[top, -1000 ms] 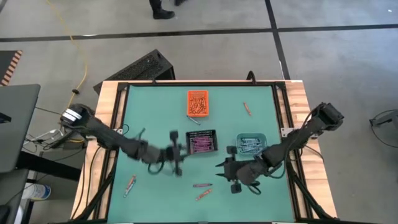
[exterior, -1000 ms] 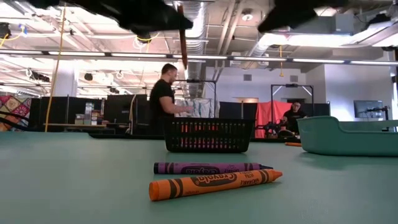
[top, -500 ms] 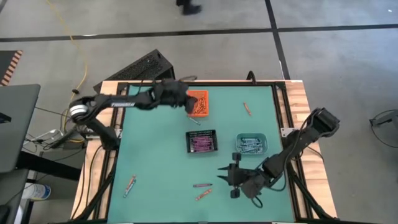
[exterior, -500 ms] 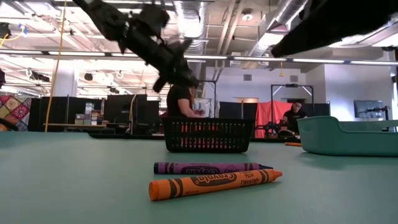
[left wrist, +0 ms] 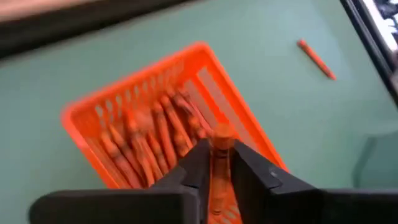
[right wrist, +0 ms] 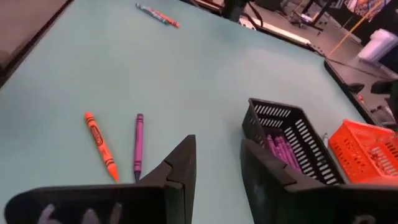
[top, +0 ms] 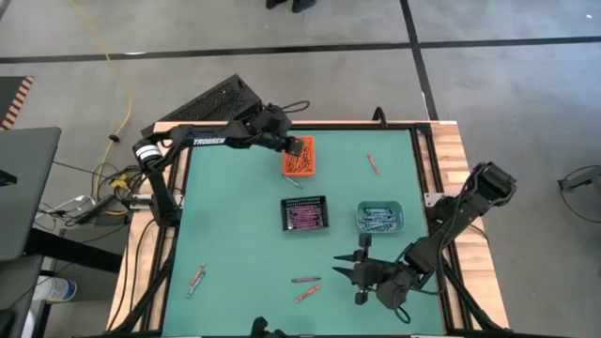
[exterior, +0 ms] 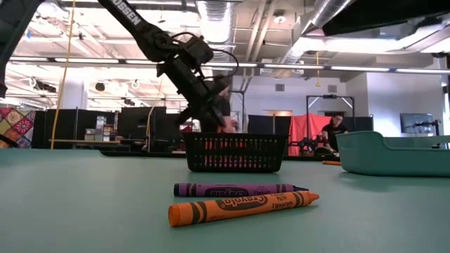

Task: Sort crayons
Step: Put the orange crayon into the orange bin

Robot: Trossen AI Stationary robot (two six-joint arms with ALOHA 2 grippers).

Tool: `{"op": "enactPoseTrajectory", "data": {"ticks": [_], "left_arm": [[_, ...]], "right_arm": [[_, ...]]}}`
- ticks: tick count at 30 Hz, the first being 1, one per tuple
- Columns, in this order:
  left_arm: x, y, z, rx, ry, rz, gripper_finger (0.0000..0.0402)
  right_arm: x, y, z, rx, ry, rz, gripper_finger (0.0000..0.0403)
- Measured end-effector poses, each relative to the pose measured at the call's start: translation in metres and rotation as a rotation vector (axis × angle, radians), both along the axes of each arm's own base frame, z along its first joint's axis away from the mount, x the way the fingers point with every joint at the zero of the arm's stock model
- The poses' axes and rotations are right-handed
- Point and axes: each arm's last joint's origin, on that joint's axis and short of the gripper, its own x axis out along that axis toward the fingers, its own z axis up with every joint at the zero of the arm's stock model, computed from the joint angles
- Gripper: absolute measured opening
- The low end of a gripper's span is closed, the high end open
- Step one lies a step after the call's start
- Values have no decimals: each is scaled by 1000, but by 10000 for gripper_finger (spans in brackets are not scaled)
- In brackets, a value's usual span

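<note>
One orange crayon between left hand fingers, wrist view only.

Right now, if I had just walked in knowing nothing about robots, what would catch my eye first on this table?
Probably the bright orange bin at the table's far side, full of orange crayons, with the left tool above it pinching one more orange crayon. Next, the black mesh bin of purple crayons mid-table, beside a teal bin. Near the front edge, a purple crayon and another orange crayon lie loose, the open right tool close by.
</note>
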Motion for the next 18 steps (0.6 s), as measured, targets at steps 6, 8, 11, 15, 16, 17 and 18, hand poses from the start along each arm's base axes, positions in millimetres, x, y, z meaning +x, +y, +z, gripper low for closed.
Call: {"op": "enactPoseTrajectory", "data": {"ticks": [6,8,11,15,16,17,18], "left_arm": [[1,0,6,47,79,17,103],[1,0,9,41,95,13,122],[0,4,21,27,147,2,144],[-3,0,57,120,242,-55,158],[-4,-6,66,156,271,-72,159],[-4,-14,73,188,297,-92,159],[-5,-24,78,215,323,-120,159]], "right_arm": [[4,-3,1,-16,-1,-1,120],[5,-5,1,-15,-1,-7,120],[8,-8,1,-13,-3,-16,120],[9,-10,1,-11,-3,-24,120],[9,-10,1,-9,-5,-25,120],[10,-10,2,-6,-9,-28,120],[11,-11,2,-1,-14,-32,120]]}}
